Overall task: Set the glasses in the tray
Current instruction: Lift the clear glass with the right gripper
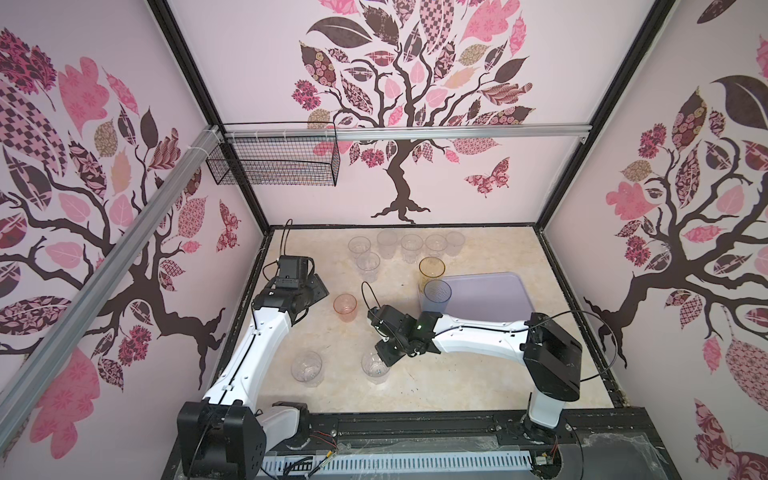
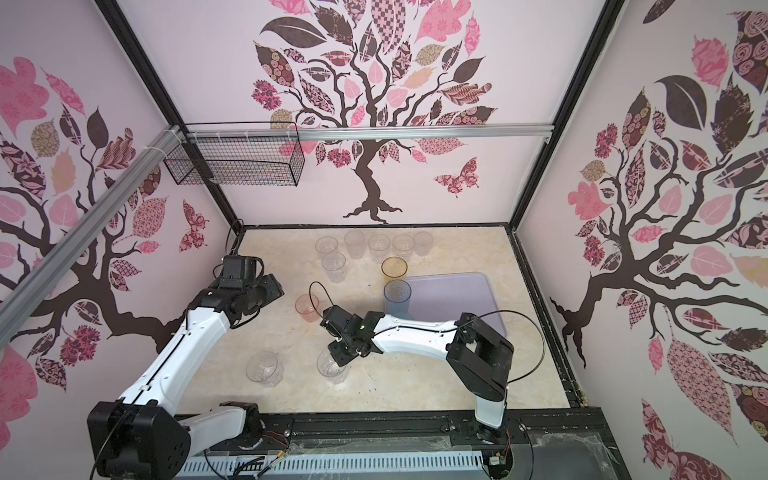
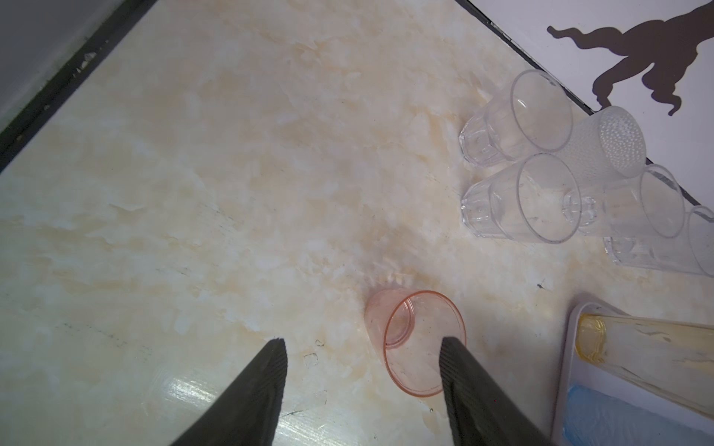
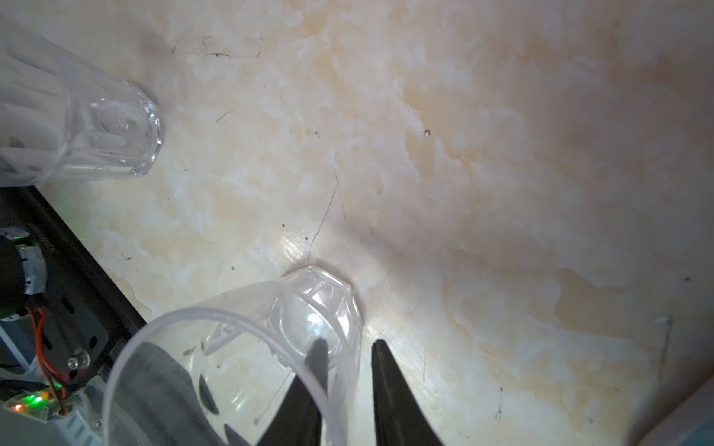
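Observation:
The pale-lavender tray [image 1: 490, 291] lies at the right back of the table, with a tall amber glass [image 1: 432, 270] and a tall blue glass [image 1: 437, 297] upright at its left edge. My right gripper [image 4: 349, 343] is closing on the wall of a clear glass [image 4: 270, 328] near the front middle [image 1: 375, 368], one finger inside and one outside. My left gripper [image 3: 364, 340] hangs open left of a pink glass [image 3: 417, 343], which stands upright on the table [image 1: 345, 306]; nothing is between its fingers.
Another clear glass [image 1: 306, 368] stands left of the one at my right gripper. Several clear glasses [image 1: 409, 245] cluster near the back wall. A black wire basket [image 1: 274, 162] hangs high at the back left. A black frame edges the table.

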### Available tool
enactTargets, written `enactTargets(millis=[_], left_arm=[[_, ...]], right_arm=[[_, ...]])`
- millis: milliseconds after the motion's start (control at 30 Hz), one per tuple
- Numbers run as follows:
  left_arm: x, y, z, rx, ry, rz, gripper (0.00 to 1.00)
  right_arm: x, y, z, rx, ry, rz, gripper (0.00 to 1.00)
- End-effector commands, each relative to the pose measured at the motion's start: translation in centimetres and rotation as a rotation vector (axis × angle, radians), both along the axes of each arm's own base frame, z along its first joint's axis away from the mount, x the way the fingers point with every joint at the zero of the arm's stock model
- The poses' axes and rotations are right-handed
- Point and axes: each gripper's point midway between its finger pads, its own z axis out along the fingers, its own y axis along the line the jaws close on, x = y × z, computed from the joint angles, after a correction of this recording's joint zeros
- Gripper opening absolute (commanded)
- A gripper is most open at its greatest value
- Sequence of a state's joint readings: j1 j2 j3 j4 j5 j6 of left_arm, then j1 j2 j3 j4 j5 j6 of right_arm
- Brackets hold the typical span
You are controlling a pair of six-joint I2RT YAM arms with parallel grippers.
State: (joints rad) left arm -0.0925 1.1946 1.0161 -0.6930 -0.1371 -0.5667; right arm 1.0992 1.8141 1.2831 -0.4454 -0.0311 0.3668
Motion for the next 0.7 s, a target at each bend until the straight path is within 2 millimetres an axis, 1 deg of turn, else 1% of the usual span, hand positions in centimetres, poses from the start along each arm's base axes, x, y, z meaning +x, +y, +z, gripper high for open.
enactTargets(millis=[0, 100, 167, 233, 300, 367, 433, 467, 567, 633, 667], left_arm=[[0.3, 1.8, 3.8, 0.132, -0.087, 0.009, 0.68], [-0.6, 2.6, 4.3, 0.176, -0.114, 0.025, 0.69], [-1.0, 2.9, 4.6, 0.172, -0.149, 0.041, 0.69], [-1.1, 2.8, 5.3, 0.152, -0.183, 0.038, 0.70], [-1.0, 2.8, 6.4, 0.150, -0.210, 0.035, 0.70], [-0.9, 2.7, 7.4, 0.149, -0.230, 0.025, 0.70], [-0.9, 2.4, 7.9, 0.136, -0.238, 0.012, 0.70], [-0.9, 2.1, 7.9, 0.124, -0.235, 0.001, 0.70], [-1.0, 1.2, 7.4, 0.078, -0.233, -0.029, 0.70], [-1.1, 0.7, 6.9, 0.046, -0.233, -0.042, 0.70], [-1.1, 0.4, 6.8, 0.032, -0.235, -0.047, 0.69]], right_arm=[[0.7, 1.1, 1.8, 0.011, -0.033, 0.015, 0.18], [0.7, 1.0, 2.8, 0.028, -0.040, 0.002, 0.14], [0.9, 0.6, 3.5, 0.015, -0.052, -0.015, 0.13], [1.1, 0.2, 4.8, 0.007, -0.064, -0.030, 0.12], [1.2, 0.2, 6.3, 0.043, -0.074, -0.046, 0.10], [1.3, 0.3, 7.0, 0.066, -0.075, -0.063, 0.09], [1.7, 0.2, 7.2, 0.066, -0.088, -0.094, 0.08], [1.9, 0.2, 7.0, 0.059, -0.091, -0.109, 0.09], [2.0, 0.4, 6.2, 0.046, -0.066, -0.130, 0.17], [2.0, 0.6, 5.5, 0.043, -0.059, -0.139, 0.27], [2.3, 0.6, 5.2, 0.033, -0.063, -0.143, 0.29]])
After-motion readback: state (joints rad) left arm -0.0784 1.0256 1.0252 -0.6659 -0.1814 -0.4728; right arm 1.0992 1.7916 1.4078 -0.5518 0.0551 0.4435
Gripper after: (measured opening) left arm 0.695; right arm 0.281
